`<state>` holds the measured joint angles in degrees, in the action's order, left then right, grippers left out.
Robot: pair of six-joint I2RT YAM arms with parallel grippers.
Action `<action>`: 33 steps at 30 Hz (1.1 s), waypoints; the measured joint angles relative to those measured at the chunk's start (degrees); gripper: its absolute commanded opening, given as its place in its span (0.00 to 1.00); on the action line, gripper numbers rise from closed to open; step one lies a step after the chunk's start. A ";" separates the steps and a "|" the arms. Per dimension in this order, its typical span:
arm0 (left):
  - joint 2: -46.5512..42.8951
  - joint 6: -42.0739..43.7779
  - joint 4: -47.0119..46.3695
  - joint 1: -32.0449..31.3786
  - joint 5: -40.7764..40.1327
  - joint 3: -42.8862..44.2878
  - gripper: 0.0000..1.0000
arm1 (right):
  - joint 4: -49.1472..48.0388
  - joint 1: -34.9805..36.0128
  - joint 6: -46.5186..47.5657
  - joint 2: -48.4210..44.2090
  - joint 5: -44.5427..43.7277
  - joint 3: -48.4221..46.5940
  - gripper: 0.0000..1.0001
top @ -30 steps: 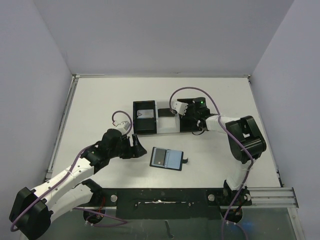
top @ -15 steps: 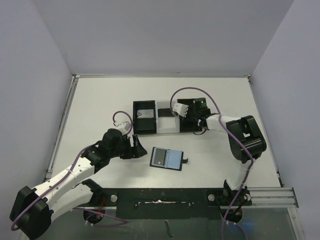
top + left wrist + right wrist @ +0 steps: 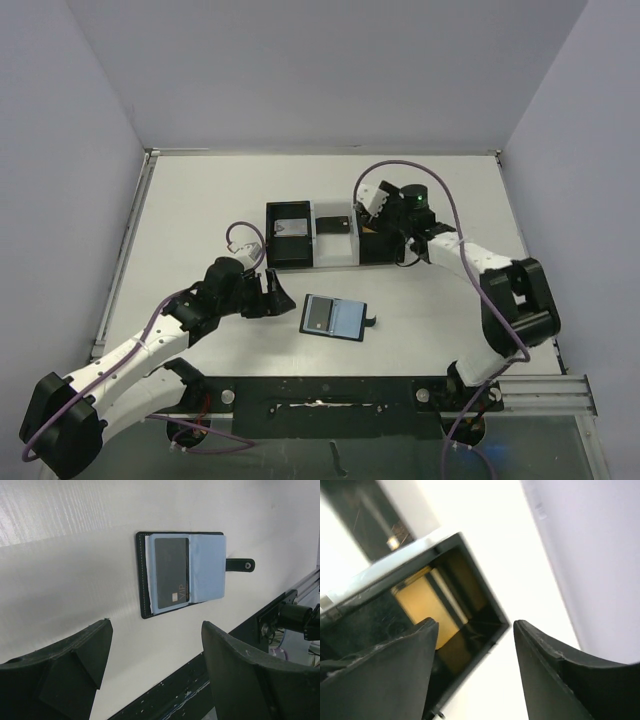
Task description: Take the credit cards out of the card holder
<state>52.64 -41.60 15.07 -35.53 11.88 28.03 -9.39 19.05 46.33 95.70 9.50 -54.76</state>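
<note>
Card dropped: the right end effector (image 3: 475,640) has just sprung open above the black box (image 3: 480,587) at the card holder's (image 3: 333,318) 1 o'clock, leaving the gold card (image 3: 422,602) inside. A dark card (image 3: 171,570) remains pocketed in the holder on the surface (image 3: 200,220), with the left end effector (image 3: 155,650) released and empty at 9 o'clock.

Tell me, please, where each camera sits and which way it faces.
Top: high behind the bases, looking down at the table; left arm and right arm show.
Left wrist: on its arm, faces the open holder; left pincer shows, open.
Right wrist: on its arm, looks into a box holding a gold card; right pincer shows.
Top and left wrist share the holder.
</note>
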 measured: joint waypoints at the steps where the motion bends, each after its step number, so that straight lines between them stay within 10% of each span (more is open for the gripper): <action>1: -0.02 -0.15 -0.22 0.00 0.11 -0.02 0.72 | -0.24 0.00 -1.73 -2.78 -0.02 0.31 0.64; 9: -0.35 -1.92 -4.07 0.13 0.28 -0.92 0.72 | -10.01 1.05 -26.23 -30.21 -3.41 12.94 0.79; 19: -3.89 -4.76 -8.48 1.38 -4.13 -3.93 0.72 | -0.35 1.81 -67.25 -49.29 -12.83 18.49 1.00; 33: -0.50 -6.29 -13.31 2.25 -3.43 -4.55 0.72 | -2.54 13.68 -100.04 -37.09 -2.89 32.26 0.58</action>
<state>52.14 -47.90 1.76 -33.28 8.45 23.49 -11.92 32.73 -53.71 58.61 6.61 -22.50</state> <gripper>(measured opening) 0.710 0.686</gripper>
